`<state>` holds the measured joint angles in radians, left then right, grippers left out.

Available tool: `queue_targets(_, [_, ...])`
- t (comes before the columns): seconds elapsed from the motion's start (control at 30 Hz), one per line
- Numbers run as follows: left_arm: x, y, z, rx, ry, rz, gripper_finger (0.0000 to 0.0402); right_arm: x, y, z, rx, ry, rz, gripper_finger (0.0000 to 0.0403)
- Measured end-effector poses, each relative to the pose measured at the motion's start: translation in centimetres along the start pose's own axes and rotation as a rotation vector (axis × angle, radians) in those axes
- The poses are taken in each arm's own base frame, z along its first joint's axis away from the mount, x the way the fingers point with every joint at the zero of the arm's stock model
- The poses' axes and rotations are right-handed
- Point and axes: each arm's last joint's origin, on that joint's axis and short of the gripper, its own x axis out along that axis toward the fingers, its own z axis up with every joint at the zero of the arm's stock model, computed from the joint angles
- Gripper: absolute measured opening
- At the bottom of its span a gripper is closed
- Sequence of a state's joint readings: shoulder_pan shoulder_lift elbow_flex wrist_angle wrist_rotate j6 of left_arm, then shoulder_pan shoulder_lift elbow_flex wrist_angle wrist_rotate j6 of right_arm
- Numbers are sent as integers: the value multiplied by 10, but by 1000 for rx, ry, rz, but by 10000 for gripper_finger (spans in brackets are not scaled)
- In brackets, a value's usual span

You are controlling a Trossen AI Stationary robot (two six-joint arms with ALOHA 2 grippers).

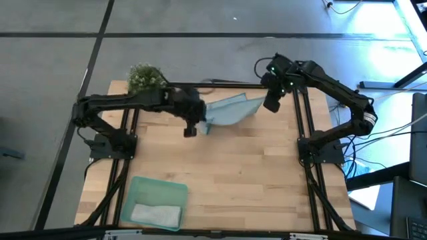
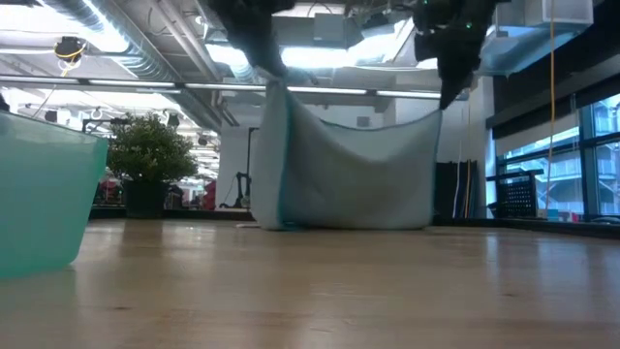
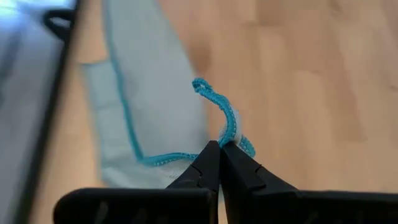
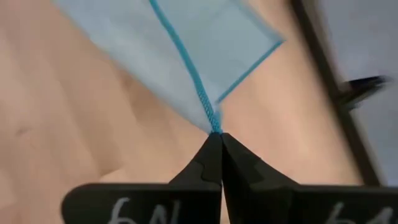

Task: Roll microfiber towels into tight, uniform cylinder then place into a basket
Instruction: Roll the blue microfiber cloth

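I have both grippers, left gripper (image 1: 191, 131) and right gripper (image 1: 271, 104), pinched shut on opposite corners of the light blue towel (image 1: 229, 111), which hangs between them at twelve o'clock, long axis spanning gripper to gripper, its lower edge touching the table (image 1: 253, 173).

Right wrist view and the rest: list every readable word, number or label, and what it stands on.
White marks on the right gripper, by its own wrist view: cut off by the picture's edge, unreadable.
Light blue towel, basket, table, left gripper: no text visible.
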<state>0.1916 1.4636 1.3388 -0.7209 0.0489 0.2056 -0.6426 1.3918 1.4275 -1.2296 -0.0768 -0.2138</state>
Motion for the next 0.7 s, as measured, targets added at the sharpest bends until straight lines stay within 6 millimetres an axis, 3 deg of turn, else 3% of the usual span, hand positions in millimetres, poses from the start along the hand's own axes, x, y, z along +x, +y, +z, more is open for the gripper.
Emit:
queue_targets(0.27, [57, -38, -1, 24, 111, -206, 0, 41, 28, -37, 20, 142, 194, 0])
queue_targets(0.53, [113, -79, -9, 59, 194, -392, 0, 93, 54, -83, 25, 325, 239, 0])
queue_targets(0.7, [140, -99, -19, 56, 250, -450, 0, 114, 64, -103, 18, 390, 260, 0])
